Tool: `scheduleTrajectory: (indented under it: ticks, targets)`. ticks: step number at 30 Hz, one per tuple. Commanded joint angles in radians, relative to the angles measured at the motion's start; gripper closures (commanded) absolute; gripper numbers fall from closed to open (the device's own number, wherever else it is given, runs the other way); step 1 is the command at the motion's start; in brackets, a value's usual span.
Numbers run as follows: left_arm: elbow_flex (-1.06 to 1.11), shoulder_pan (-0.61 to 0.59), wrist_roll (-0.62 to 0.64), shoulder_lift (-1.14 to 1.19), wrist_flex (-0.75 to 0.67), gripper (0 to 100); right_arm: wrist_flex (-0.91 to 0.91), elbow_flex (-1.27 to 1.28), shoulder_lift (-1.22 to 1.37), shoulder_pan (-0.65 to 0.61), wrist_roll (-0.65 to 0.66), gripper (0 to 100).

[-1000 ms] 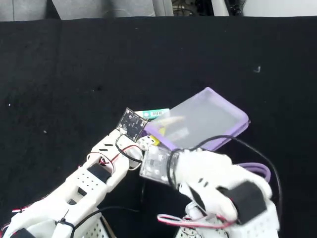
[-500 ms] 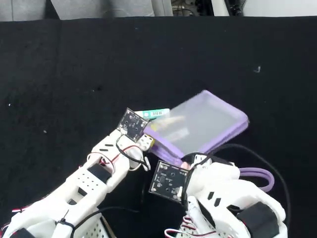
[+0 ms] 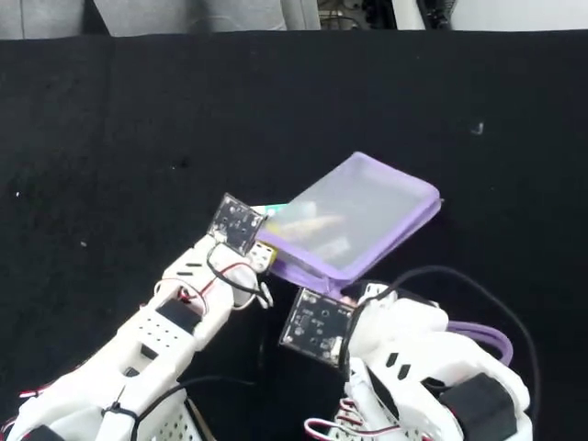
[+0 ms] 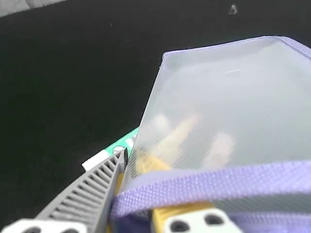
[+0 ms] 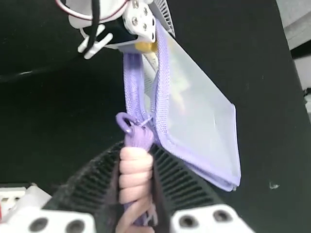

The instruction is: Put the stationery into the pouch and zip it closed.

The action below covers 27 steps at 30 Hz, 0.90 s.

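At the near edge of the bench (image 3: 138,119), the right end effector (image 5: 136,154) is clamped tight on the pink-and-purple pull tab (image 5: 133,177). The zip slider (image 5: 127,121) sits just beyond its fingertips. A purple strap loop (image 3: 480,333) trails off to the right behind that arm.

From the slider the zipped edge runs left and slightly away, straight to the left end effector (image 3: 265,259). That one is closed on the near-left corner of the pouch (image 3: 363,207) and holds it off the bench. The two grips sit at opposite ends of one line, which is the pouch's near long side. By the look of it, any further pull on the tab has to follow that line, with the left arm as anchor.

The clear-fronted pouch slopes away from that edge to the far right, and pale and yellow stationery (image 4: 175,138) shows blurred through its panel.

A green-and-white item (image 3: 276,211) peeks out at the pouch's far-left edge. Whether it lies inside, under or beside the pouch cannot be told, nor how much of the zip is shut, since the right arm covers part of that edge from above.
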Motion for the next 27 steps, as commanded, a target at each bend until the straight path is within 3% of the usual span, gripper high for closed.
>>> scheduleTrajectory:
  ticks: [1, 11, 14, 20, 27]
  targets:
    - [-0.14, -0.028, -0.061, -0.009, 0.166, 97, 0.005, -0.007, -0.005, 0.021, -0.049, 84.7]
    - [-0.32, -0.156, -0.063, -0.009, 0.382, 97, 0.003, -0.005, -0.005, 0.02, -0.051, 62.5]
    - [-0.397, -0.214, -0.063, -0.009, 0.471, 97, -0.011, -0.01, -0.007, 0.02, -0.054, 60.9]
    - [-0.587, -0.306, -0.069, -0.009, 0.706, 97, -0.133, -0.004, -0.007, 0.02, -0.227, 60.9]
    - [-0.897, -0.424, -0.126, -0.002, 1.037, 97, -0.181, -0.002, 0.004, 0.025, -0.333, 60.9]
